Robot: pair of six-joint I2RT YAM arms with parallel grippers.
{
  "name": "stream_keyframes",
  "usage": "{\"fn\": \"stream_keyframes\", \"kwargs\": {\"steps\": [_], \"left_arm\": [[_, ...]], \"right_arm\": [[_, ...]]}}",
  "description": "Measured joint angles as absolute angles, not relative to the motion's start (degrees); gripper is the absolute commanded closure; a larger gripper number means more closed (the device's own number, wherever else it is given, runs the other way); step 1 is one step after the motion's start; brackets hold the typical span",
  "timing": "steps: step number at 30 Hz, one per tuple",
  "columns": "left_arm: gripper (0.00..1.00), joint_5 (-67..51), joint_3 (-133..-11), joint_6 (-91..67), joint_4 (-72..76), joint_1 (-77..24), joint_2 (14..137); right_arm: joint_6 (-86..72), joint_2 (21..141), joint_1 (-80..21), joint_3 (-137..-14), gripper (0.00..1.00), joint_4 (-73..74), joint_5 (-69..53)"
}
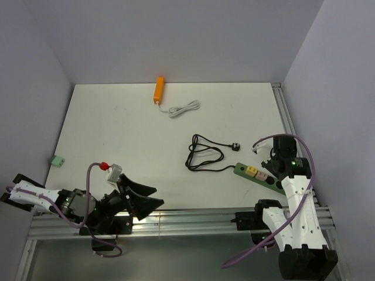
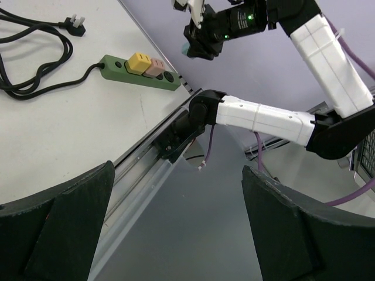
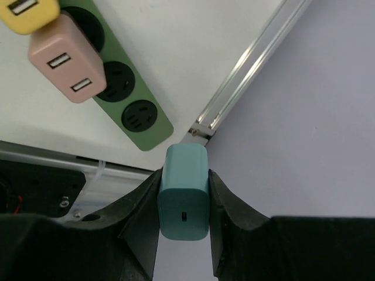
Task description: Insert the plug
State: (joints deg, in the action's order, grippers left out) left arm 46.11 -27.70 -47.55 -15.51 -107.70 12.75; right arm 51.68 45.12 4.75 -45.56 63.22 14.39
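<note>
My right gripper (image 3: 183, 193) is shut on a teal plug adapter (image 3: 184, 199) and holds it above the near end of the green power strip (image 3: 126, 102). The strip carries a yellow adapter (image 3: 26, 7) and a pink adapter (image 3: 61, 58); two round sockets beyond them are free. In the top view the strip (image 1: 261, 175) lies at the right edge, under my right gripper (image 1: 274, 165). My left gripper (image 1: 143, 197) is open and empty at the near left edge; its view shows the strip (image 2: 140, 71) far off.
A black cable with a plug (image 1: 205, 153) lies coiled left of the strip. An orange block with a white cable (image 1: 159, 89) lies at the back. A small green block (image 1: 57, 160) sits at the left edge. An aluminium rail (image 1: 287, 117) borders the right side.
</note>
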Motion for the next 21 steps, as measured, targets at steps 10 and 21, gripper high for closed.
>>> {"fn": "stream_keyframes", "kwargs": {"steps": [10,21], "left_arm": [[0.05,46.54,-26.17,-45.67,-10.9,-107.7,14.22],[0.05,49.17,-24.05,-43.13,-8.43,-107.7,11.77]], "right_arm": [[54.89,41.25,5.1,-40.71,1.0,64.82,7.01],[56.07,41.36,6.0,-41.17,1.0,67.37,-0.08]]}}
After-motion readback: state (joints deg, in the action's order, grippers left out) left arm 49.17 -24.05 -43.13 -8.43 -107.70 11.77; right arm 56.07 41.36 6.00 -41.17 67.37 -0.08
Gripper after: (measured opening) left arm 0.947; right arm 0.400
